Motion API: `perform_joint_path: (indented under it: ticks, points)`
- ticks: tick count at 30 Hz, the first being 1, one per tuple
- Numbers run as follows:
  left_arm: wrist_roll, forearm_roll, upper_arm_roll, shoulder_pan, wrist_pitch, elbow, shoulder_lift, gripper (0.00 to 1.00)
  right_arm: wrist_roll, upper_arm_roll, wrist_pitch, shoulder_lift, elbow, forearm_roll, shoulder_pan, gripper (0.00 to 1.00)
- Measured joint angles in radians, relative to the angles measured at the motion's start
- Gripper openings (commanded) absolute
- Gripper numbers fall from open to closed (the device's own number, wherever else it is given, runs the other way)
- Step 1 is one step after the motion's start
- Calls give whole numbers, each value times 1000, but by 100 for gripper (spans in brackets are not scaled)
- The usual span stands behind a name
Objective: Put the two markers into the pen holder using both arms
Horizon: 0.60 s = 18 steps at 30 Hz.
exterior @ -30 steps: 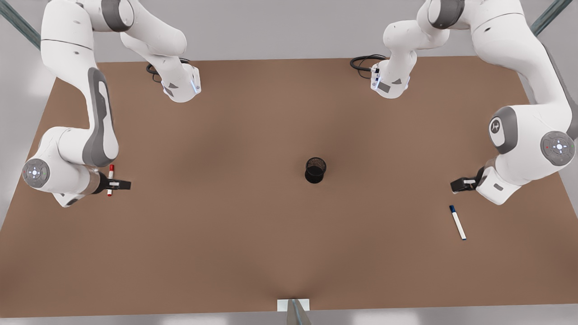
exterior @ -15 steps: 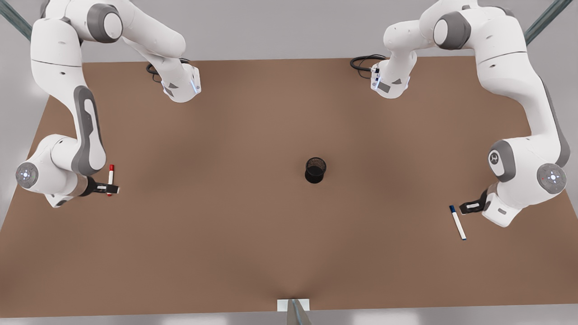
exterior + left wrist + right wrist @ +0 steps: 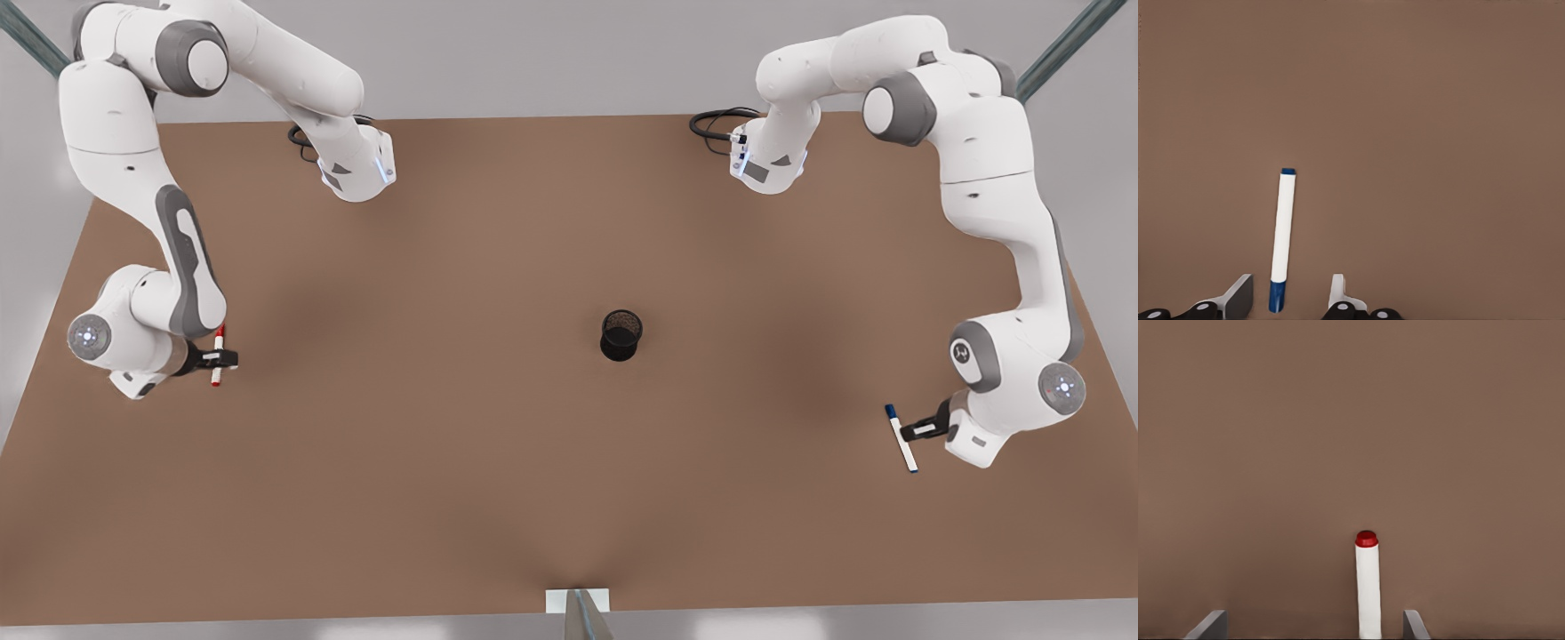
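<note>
1. The pen holder [image 3: 621, 334] stands upright on the brown table [image 3: 462, 462], a little toward the front view's right of the table's middle; every place below is given from it.
2. Far toward the front view's left of the pen holder, at about its level, the right gripper [image 3: 216, 359] sits low over the red-capped marker [image 3: 218, 354], which lies flat on the table.
3. In the right wrist view the right gripper's fingers [image 3: 1210, 625] are spread wide, one on each side of the red-capped marker [image 3: 1368, 587], with clear gaps to the white barrel; nothing is pinched.
4. Far toward the front view's right of the pen holder and somewhat nearer the table's front edge, the blue-capped marker [image 3: 901, 437] lies flat, slightly slanted.
5. The left gripper [image 3: 916, 432] is just beside this marker's barrel, on the side away from the pen holder.
6. In the left wrist view the left gripper's fingers [image 3: 1238, 297] are parted and straddle the dark blue end of the blue-capped marker [image 3: 1282, 239], not closed on it.
7. Both markers lie well apart from the pen holder.
</note>
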Motion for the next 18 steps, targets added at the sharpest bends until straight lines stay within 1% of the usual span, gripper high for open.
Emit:
perform_joint_path:
  ticks: [3, 5, 6, 9, 10, 11, 18]
  points:
    - [14, 2, 0, 9, 47, 10, 32, 67, -29, -1, 52, 16, -11, -14, -12, 97]
    - [23, 4, 0, 10, 69, 49, 68, 67, -44, -2, 76, 32, 0, -18, -17, 87]
    - [27, 5, 0, 10, 77, 65, 82, 66, -52, -2, 85, 39, 3, -19, -21, 87]
    - [39, 5, 0, 16, 110, 79, 107, 59, -73, -2, 105, 66, 18, -20, -46, 84]
    - [42, 5, 0, 17, 119, 80, 110, 56, -80, -2, 110, 72, 22, -20, -52, 81]
    - [46, 5, -1, 20, 126, 81, 113, 56, -86, -2, 114, 78, 24, -20, -55, 80]
    - [51, 4, -1, 18, 154, 82, 130, 56, -125, -1, 130, 91, 25, -21, -55, 67]
